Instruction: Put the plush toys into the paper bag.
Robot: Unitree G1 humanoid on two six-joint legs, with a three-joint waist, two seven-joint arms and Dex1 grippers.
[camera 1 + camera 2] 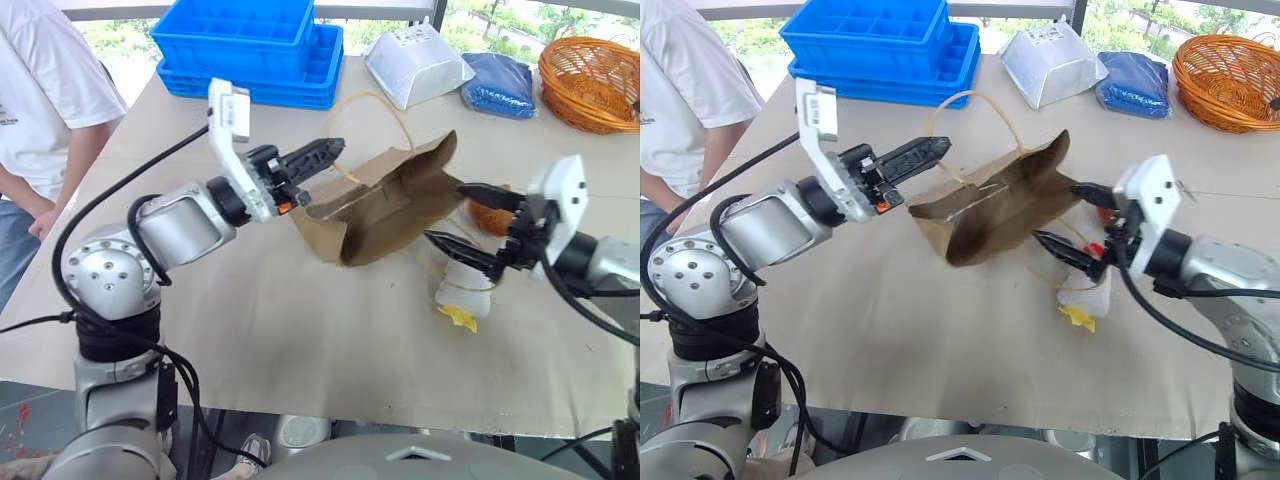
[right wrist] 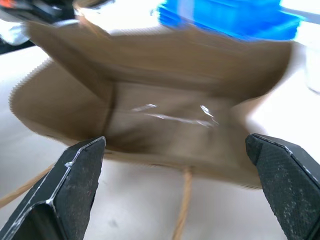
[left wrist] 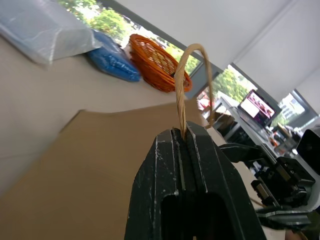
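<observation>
My left gripper point(image 1: 322, 153) holds the brown paper bag point(image 1: 385, 205) off the table, tilted, with its mouth turned to the right. In the left wrist view this gripper point(image 3: 182, 136) is shut on the tan cord handle point(image 3: 192, 55). My right gripper point(image 1: 450, 213) stands open just outside the mouth with nothing between its fingers. Its wrist view looks straight into the bag point(image 2: 165, 65), where no toy shows. The white chicken plush point(image 1: 465, 293) with yellow feet lies on the table under the right gripper. The brown plush point(image 1: 492, 220) sits just behind it, partly hidden by the fingers.
At the table's far side stand stacked blue crates point(image 1: 250, 45), a white plastic bag point(image 1: 415, 62), a blue bag point(image 1: 500, 85) and an orange wicker basket point(image 1: 595, 80). A person in a white shirt point(image 1: 45, 100) stands at the left edge.
</observation>
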